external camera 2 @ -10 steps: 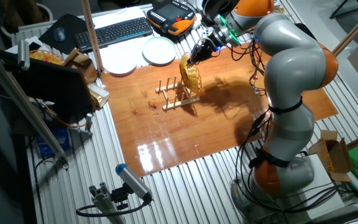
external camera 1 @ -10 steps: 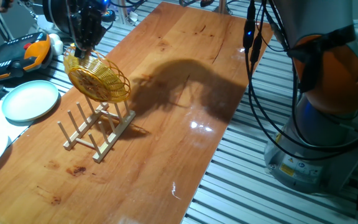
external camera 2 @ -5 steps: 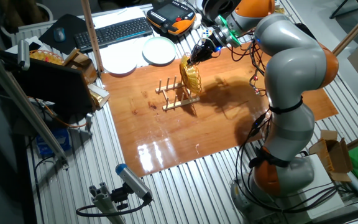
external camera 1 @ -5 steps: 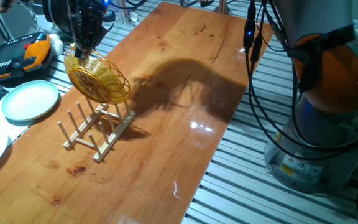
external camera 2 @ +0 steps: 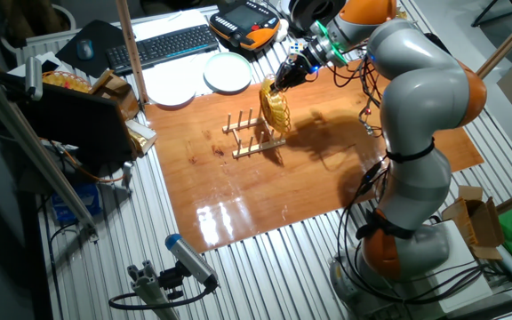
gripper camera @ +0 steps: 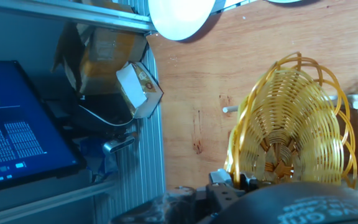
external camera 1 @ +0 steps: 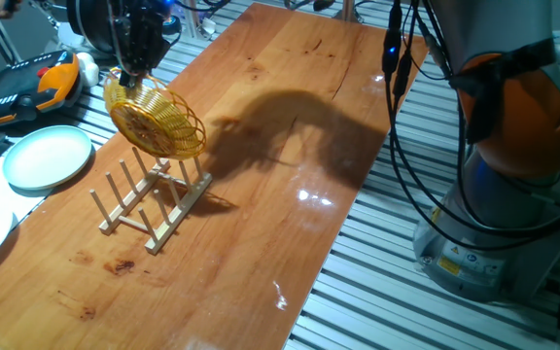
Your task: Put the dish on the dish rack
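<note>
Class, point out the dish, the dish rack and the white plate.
dish [external camera 1: 156, 122], one fixed view, ribbed centre.
dish rack [external camera 1: 175, 212], one fixed view, near rail.
white plate [external camera 1: 47, 157], one fixed view, middle.

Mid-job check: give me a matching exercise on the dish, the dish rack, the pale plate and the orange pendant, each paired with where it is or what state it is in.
Things:
1. dish
2. dish rack
3. pale plate
4. orange pendant

Places or states:
A. lying flat off the wooden board's edge
B. standing on the wooden board, pegs up
C. held tilted by its rim, above the rack
D. resting beyond the plate, off the board

Pairs: 1-C, 2-B, 3-A, 4-D
</note>
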{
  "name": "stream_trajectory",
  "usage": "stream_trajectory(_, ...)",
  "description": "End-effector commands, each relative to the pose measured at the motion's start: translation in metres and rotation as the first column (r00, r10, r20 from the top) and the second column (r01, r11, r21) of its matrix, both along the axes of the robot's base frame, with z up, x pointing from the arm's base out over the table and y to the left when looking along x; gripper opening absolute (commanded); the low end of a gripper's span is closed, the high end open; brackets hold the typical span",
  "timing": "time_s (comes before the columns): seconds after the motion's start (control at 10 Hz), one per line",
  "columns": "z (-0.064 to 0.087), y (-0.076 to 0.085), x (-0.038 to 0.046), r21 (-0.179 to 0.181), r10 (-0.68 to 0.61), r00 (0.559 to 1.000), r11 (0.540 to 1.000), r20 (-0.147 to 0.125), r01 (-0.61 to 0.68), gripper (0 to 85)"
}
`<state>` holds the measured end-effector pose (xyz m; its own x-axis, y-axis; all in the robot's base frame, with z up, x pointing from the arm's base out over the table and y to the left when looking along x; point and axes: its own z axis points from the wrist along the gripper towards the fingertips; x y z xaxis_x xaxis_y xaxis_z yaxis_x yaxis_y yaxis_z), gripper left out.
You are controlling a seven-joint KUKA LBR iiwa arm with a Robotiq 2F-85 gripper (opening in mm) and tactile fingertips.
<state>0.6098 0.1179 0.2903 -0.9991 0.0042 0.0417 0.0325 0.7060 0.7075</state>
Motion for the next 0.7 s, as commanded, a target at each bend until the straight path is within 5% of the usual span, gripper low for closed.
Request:
stream_trajectory(0.0, -0.002, -0.001, -0.0005, 0.003, 0.0, 1.0, 1.0, 0.0, 0.0, 0.7)
stream_trajectory(0.6, -0.014, -0.011, -0.0043, 0.023, -0.011, 1.0, 1.0, -0.017, 0.012, 0.7)
